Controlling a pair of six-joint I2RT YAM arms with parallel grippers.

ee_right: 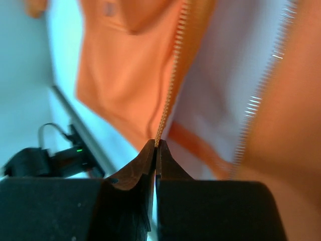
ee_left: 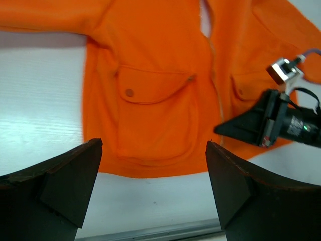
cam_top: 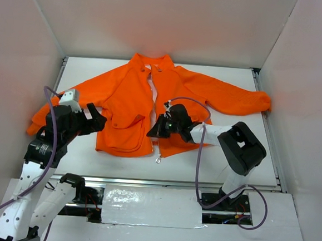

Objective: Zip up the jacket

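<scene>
The bright orange jacket lies spread flat on the white table, collar at the far side, its front open along the zipper. My right gripper is low over the bottom of the front opening. In the right wrist view its fingertips are pressed together on the lower end of one row of zipper teeth; the other row runs apart to the right. A small metal pull lies just below the hem. My left gripper stands open high above the jacket's left side, beside a flap pocket.
White walls enclose the table on three sides. A metal rail runs along the near edge. One sleeve reaches to the right wall, and the other lies under my left arm. The right arm's purple cable loops near the hem.
</scene>
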